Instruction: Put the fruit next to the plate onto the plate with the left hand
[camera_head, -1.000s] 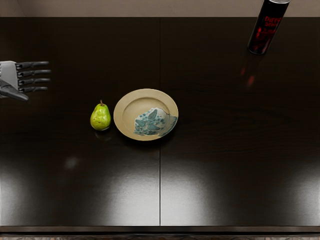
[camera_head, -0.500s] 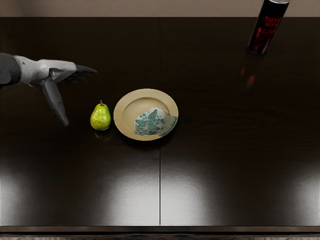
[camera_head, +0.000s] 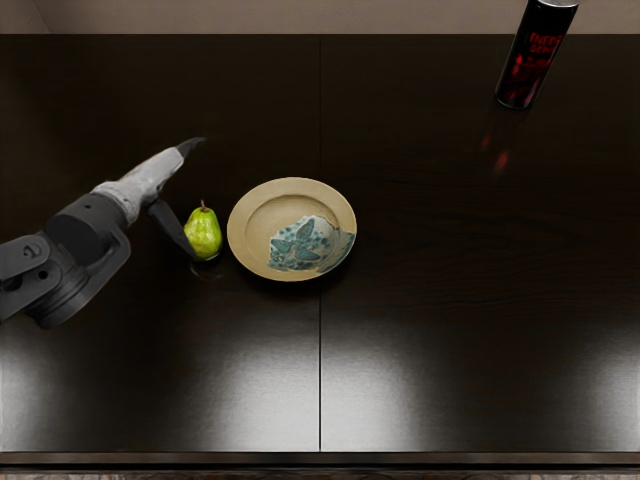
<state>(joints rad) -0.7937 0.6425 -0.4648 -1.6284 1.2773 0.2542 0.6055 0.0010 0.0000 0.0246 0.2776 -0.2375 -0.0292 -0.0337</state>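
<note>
A green pear (camera_head: 204, 233) stands upright on the dark table, just left of a tan plate (camera_head: 262, 207) with a blue-green pattern on its lower right part. My left hand (camera_head: 172, 190) comes in from the lower left, with its wrist at the pear's left. The fingers (camera_head: 188, 147) are stretched out straight, pointing up and right past the pear's top. The thumb (camera_head: 170, 226) hangs down at the pear's left side, close to it or touching. The hand is open and holds nothing. The right arm is out of view.
A dark red can (camera_head: 533, 52) stands at the far right back corner of the table. A seam (camera_head: 320, 330) runs down the table's middle.
The left arm has swung down and right, from the far left edge to right beside the pear. The hand has turned so its fingers point up-right. Pear and plate have not moved.
</note>
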